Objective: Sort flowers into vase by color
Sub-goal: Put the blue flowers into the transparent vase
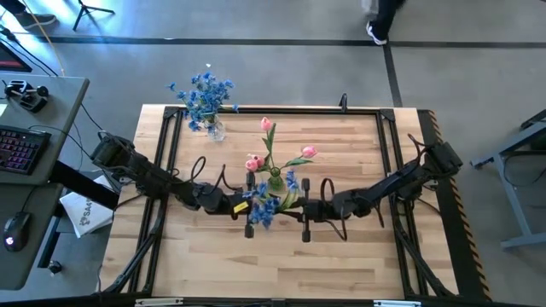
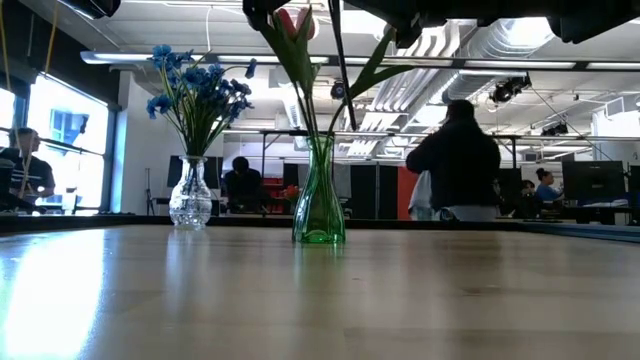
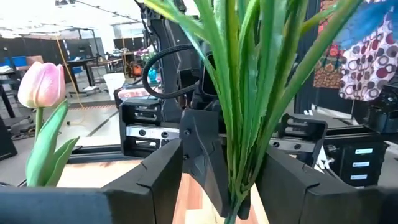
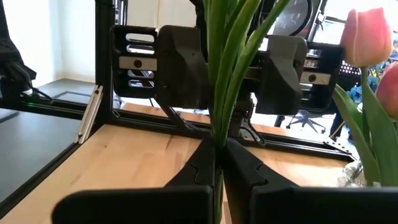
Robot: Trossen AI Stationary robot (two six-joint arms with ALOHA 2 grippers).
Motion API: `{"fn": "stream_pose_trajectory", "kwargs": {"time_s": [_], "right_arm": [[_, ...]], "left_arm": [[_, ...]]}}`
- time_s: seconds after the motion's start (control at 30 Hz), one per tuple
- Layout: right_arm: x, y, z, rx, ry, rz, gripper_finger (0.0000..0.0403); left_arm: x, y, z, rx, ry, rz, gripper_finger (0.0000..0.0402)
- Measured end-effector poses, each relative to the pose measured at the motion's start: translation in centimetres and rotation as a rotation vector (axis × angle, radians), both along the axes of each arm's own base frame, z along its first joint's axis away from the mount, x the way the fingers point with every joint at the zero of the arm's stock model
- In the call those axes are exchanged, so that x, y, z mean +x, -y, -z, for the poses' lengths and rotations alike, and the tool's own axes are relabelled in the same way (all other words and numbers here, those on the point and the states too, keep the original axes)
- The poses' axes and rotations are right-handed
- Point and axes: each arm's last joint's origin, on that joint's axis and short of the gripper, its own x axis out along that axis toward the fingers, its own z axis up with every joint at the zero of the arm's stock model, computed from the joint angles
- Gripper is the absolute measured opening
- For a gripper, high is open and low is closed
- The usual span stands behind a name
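Observation:
A clear vase (image 1: 215, 130) with blue flowers (image 1: 203, 92) stands on its base near the table's far left. Mid-table, a green vase (image 1: 275, 181) holds pink tulips (image 1: 307, 153). Just nearer than it, a bunch of blue flowers (image 1: 261, 210) with green stems (image 4: 224, 74) is held up. My right gripper (image 4: 219, 163) is shut on the stems. My left gripper (image 3: 224, 186) faces it, open, with one finger on either side of the same stems (image 3: 245, 112). Whether the left gripper touches them I cannot tell. My right gripper pinches several green stems together between its two fingers, low on the bunch (image 4: 217, 140). The fingers come level from the table's right side and lie across the stems. The bunch stands roughly upright above the fingers, clear of the table.
Black frame rails (image 1: 171, 145) run along the table's edges. A side desk with a keyboard (image 1: 19, 147) and a mouse (image 1: 12, 228) stands at the left. People (image 2: 452, 160) are in the room beyond the far edge. Bare wood lies toward the near edge (image 1: 281, 264).

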Motion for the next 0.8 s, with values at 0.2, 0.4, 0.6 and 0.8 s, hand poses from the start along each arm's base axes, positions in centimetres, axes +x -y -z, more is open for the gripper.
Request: {"fn": "stream_pose_trajectory", "kwargs": {"time_s": [0.2, 0.4, 0.6, 0.8], "right_arm": [[0.3, 0.9, 0.1, 0.041, -0.009, 0.029, 0.0002], [0.5, 1.6, 0.1, 0.049, -0.008, 0.048, 0.0003], [0.7, 2.0, 0.1, 0.088, -0.007, 0.060, 0.0003], [0.7, 2.0, 0.1, 0.094, -0.012, 0.055, 0.0011]], "left_arm": [[0.0, 0.0, 0.0, 0.001, 0.001, 0.012, 0.0170], [0.0, 0.0, 0.0, 0.001, 0.001, 0.011, 0.0169], [0.1, -0.3, 0.0, -0.008, 0.001, 0.001, 0.0165], [0.1, -0.3, 0.0, -0.007, -0.003, 0.000, 0.0108]]}}
